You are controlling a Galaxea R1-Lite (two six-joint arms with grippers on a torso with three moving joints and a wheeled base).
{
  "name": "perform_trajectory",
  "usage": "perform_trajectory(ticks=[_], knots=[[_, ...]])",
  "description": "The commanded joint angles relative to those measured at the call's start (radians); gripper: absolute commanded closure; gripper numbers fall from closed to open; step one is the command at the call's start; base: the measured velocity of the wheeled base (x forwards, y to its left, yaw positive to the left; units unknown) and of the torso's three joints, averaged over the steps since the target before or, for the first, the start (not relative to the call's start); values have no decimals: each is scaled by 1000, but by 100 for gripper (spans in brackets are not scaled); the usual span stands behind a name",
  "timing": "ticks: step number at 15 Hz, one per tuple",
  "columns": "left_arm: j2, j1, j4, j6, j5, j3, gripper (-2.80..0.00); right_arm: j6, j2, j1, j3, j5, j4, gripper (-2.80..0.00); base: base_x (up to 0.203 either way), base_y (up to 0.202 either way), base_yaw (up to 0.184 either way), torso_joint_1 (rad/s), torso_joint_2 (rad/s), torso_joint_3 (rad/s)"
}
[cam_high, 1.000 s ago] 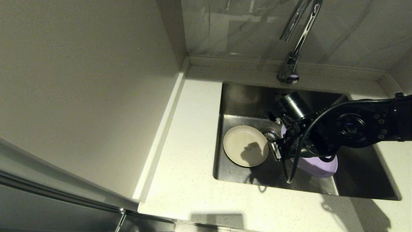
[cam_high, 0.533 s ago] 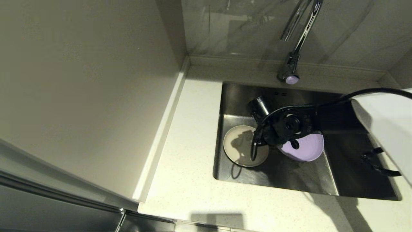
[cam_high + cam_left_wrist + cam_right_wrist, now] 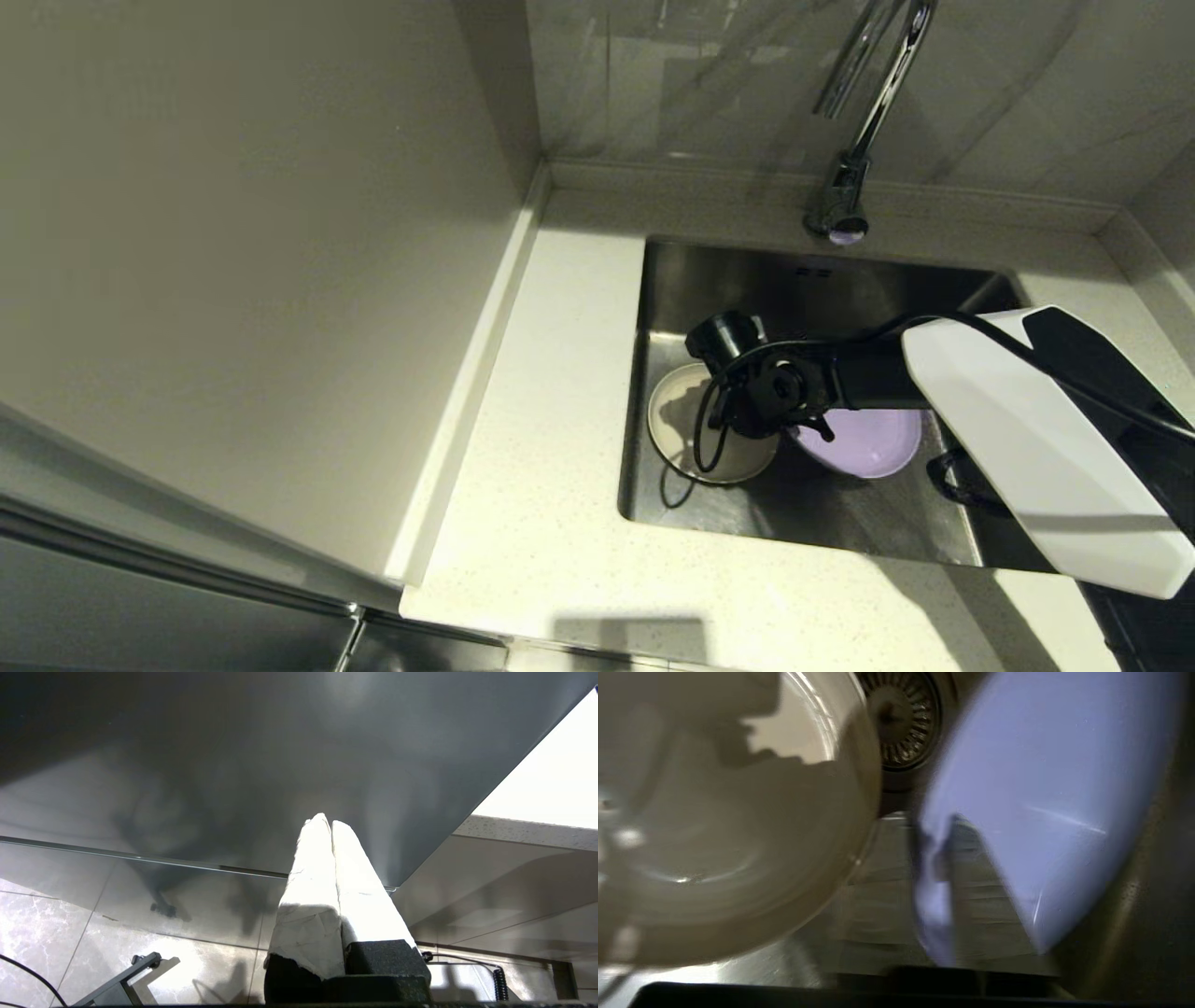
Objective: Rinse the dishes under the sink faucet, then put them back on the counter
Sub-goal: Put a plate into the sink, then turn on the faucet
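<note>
The lavender plate hangs tilted low in the sink, next to the cream plate lying flat on the basin floor. My right gripper is shut on the lavender plate at its rim; in the head view my black wrist hides the fingers. The cream plate and the drain strainer show beyond them. The faucet stands behind the basin, with no water visible. My left gripper is parked below counter height, shut and empty. The white bowl is out of view.
The counter runs left and in front of the sink, with a raised back edge and a tall wall panel on the left. My white right forearm covers the sink's right part.
My right arm has swung left and down into the basin, and the lavender plate beside the cream plate has shifted slightly. The cream plate has not moved.
</note>
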Motion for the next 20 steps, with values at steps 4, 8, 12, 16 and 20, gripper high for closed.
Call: perform_trajectory(ticks=[4,8,12,16,20], knots=[[-3,0,-1,-1,1,0,0,2,0,-4,-13,-8,4,-280,0,0,0,0,0,0],[-3,0,-1,-1,1,0,0,24,-177,-7,-1,1,187,-280,0,0,0,0,0,0],[-3,0,-1,-1,1,0,0,99,-458,-52,-19,12,847,-280,0,0,0,0,0,0],[-3,0,-1,-1,1,0,0,198,-601,-151,-33,31,1007,-280,0,0,0,0,0,0],[-3,0,-1,0,1,0,0,275,-614,-176,-24,133,788,0,0,0,0,0,0,0]])
